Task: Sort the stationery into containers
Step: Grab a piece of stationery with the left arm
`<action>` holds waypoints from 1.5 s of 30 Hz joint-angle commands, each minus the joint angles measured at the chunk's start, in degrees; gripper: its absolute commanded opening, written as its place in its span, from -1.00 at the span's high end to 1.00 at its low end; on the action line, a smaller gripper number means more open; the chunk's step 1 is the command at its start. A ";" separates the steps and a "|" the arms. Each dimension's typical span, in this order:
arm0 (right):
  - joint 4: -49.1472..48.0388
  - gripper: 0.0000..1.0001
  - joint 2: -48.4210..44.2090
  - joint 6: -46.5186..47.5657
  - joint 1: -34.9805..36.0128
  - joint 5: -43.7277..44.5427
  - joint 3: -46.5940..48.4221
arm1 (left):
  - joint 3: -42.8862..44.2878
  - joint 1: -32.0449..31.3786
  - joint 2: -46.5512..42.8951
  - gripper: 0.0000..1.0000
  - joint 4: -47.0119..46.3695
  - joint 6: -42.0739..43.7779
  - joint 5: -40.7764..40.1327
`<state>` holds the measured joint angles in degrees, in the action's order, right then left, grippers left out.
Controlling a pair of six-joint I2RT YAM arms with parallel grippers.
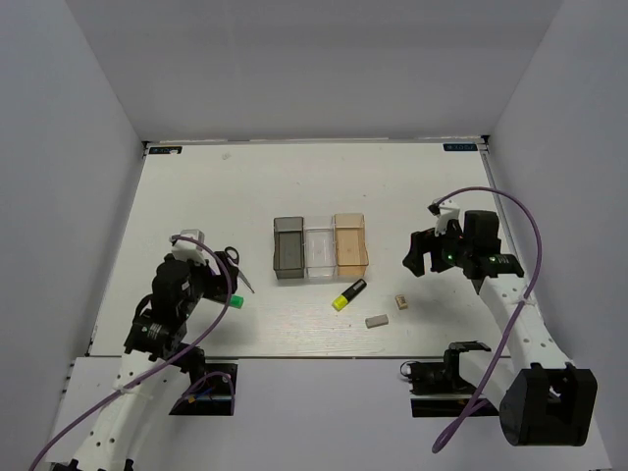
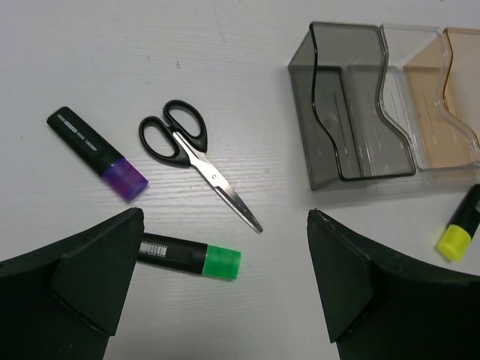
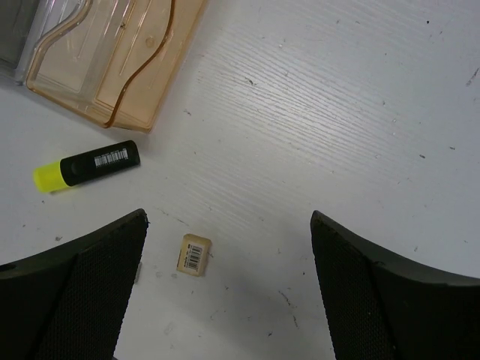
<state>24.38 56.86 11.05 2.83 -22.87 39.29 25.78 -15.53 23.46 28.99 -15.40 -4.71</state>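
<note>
The left gripper and right gripper hang empty, fingers spread wide. Left of the clear bin, the scissors are half-hidden from above and the purple highlighter wholly. The yellow highlighter, beige eraser and grey eraser lie on its near side.

A white table, lightly scuffed, stands between grey walls; small stickers, perhaps labels, mark its far corners.

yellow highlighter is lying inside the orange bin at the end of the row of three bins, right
No. The yellow highlighter lies on the table just outside the orange bin, as the right wrist view shows. That bin is at the end of the row of three.
</note>
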 commanded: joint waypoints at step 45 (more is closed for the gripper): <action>2.42 -0.80 -3.42 13.82 -14.16 -6.66 -6.59 | 2.61 0.41 0.18 -0.91 6.78 -4.29 2.95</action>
<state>26.37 53.32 23.49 -10.11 -26.87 33.08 26.33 -15.46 24.18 35.38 -19.49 -0.47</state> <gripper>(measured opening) 0.897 0.939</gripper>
